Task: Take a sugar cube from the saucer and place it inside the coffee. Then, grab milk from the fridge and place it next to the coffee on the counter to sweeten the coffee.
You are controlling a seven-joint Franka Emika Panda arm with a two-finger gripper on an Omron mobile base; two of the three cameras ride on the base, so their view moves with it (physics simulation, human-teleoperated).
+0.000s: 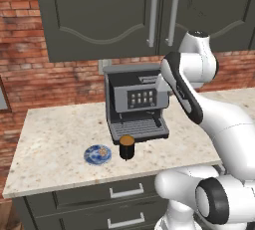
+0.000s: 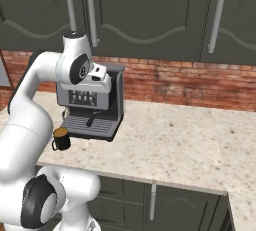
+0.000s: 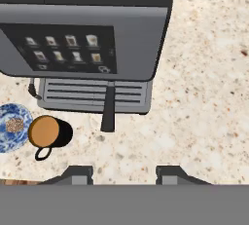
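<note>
spanning brick wall to drawers, the counter [image 1: 55,139] bore the coffee [image 1: 127,147], the saucer [image 1: 97,154] at its 9 o'clock; gripper [image 3: 124,173] jaws stood released.

One desk [image 1: 55,139] of beige speckled stone carried the things. On it stood one coffee machine [image 1: 135,104], black and silver, with one dark spout [image 3: 108,107] hanging over its one drip tray [image 3: 92,95]. Its panel showed eight small drink icons in two rows of four, plus a few fainter marks below that could not be counted. There was one coffee [image 1: 127,147], one saucer [image 1: 97,155], and one sugar cube [image 3: 15,125] on that saucer. Two drawer handles [image 1: 126,191] showed below the desk in the left base view, and two long cupboard handles [image 1: 153,13] above.
</note>
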